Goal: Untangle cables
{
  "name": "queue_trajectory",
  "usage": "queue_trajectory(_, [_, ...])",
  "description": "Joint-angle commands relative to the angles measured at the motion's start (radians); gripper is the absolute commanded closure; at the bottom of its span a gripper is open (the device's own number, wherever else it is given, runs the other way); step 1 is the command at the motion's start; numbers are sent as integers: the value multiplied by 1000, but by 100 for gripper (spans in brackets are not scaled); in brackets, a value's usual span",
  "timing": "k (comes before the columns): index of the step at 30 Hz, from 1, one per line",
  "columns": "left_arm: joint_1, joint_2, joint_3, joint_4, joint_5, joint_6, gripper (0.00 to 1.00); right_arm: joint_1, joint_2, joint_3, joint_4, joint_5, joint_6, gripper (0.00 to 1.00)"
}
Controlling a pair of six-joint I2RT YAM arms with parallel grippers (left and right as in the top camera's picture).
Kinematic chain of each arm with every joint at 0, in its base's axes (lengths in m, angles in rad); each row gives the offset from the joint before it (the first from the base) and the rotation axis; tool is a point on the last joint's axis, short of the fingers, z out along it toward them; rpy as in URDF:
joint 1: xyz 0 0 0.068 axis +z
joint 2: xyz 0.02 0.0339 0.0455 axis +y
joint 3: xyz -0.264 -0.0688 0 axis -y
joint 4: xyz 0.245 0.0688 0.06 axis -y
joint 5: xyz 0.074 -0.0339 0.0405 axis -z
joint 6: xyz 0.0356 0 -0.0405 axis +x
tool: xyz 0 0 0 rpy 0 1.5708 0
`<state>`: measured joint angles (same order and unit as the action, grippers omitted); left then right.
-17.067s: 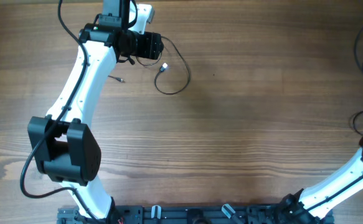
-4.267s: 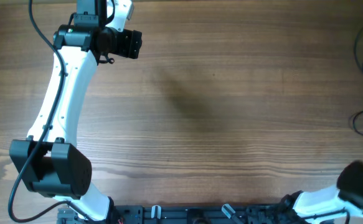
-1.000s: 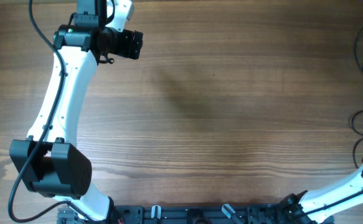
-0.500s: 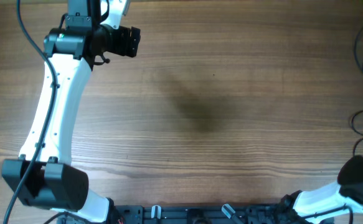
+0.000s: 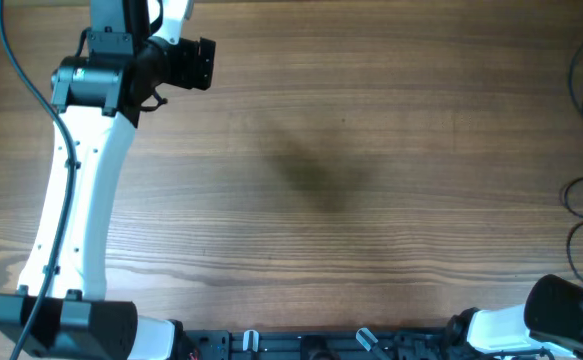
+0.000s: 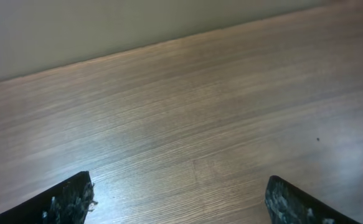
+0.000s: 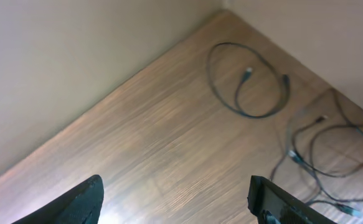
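Woodgrain table (image 5: 371, 150), thin dark cables (image 7: 248, 73) in round loops

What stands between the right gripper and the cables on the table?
Nothing visible does. In the right wrist view the right gripper is open above the table, and only bare wood lies between its fingers and the cables, which lie ahead near the table's corner.
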<state>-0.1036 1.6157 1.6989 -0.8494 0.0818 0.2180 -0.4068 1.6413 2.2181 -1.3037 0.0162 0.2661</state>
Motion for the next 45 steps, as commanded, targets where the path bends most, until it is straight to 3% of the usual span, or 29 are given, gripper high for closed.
queue_trajectory(1, [-1,-30,-3,-6,-39,-48,9,105,-18,0,-3,-18,-44,22])
queue_trajectory(10, [-1,-65,-3,0,-39,-101,9,346,-14,-1,-3,-10,-80,8])
queue_trajectory(24, [-1,-144,-3,26,-132,-231,5,592,106,-1,11,89,-53,2])
queue_trajectory(34, [-2,-117,-3,103,-127,-248,0,681,198,-1,98,175,-27,1])
queue_trajectory(45, [-2,48,-3,143,-42,-196,0,688,252,-1,171,197,0,1])
